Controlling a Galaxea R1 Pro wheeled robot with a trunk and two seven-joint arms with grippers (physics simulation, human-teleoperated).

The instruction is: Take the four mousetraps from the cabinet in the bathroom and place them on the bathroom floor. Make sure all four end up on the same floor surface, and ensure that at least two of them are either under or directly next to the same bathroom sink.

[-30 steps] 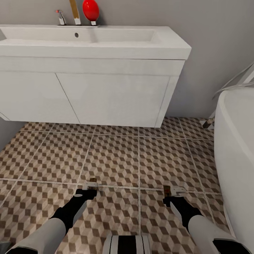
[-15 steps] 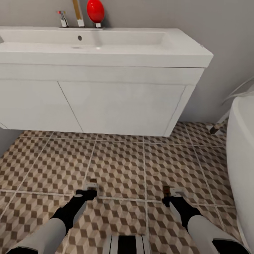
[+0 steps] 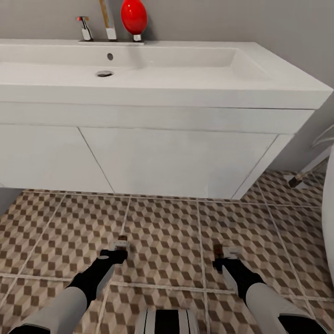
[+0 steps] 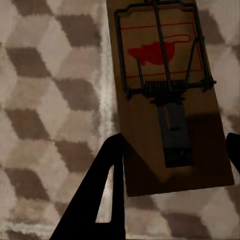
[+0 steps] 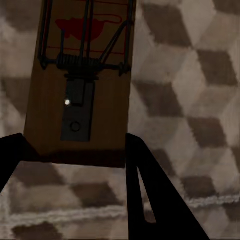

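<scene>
You hold two mousetraps, one in each arm. In the head view, the left gripper [image 3: 119, 247] and the right gripper [image 3: 221, 253] both hang low over the bathroom floor [image 3: 162, 232], in front of the sink [image 3: 185, 69] and its white vanity [image 3: 176, 157].

**Jaw state**
- Left: the left wrist view shows the jaws closed on the left mousetrap [image 4: 167, 95], one dark finger [image 4: 102, 195] against each long edge of the wooden base. The trap's spring bar and red mark face the camera.
- Right: the right wrist view shows the jaws closed on the right mousetrap [image 5: 82, 85] in the same way, gripping its near end.

**Position of the traps**
- Both traps are above the patterned tiles. You cannot tell from these views whether either one touches the floor.
- Both lie near the vanity front, not under it.

**Progress**
- Two of the four traps are out of the cabinet and carried to the sink area. Neither is released yet.
- The state of the other two traps cannot be judged here.

**Remaining work, as judged**
1. Lower each trap flat onto the tiles, beside or beneath the sink, and open the jaws.
2. Place the remaining two on the same floor surface.
</scene>
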